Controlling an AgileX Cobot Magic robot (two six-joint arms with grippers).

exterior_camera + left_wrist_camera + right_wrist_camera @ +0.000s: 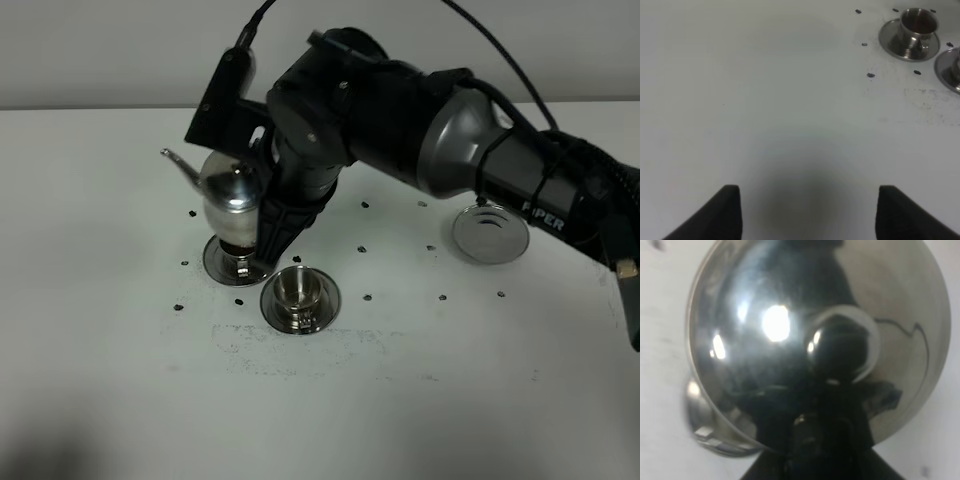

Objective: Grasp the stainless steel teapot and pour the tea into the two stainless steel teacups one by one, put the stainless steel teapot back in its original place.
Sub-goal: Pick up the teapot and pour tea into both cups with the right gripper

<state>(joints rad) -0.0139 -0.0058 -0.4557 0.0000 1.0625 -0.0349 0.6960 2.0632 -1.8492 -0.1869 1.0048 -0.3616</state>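
My right gripper (268,225) reaches across to the left and is shut on the stainless steel teapot (232,192), holding it in the air by its hidden handle. The thin spout (178,164) points to the far left. The teapot hangs just above the left teacup's saucer (222,262) and hides most of that cup. The second teacup (299,291) stands on its saucer just right of it. The teapot's own bare saucer (489,232) lies far right. In the right wrist view the teapot (765,320) fills the frame. My left gripper (805,215) is open over bare table, with both teacups (915,27) far off.
Small dark marks (366,297) dot the white table (120,380) around the cups. My right arm (470,150) stretches over the table from the right edge, above the bare saucer.
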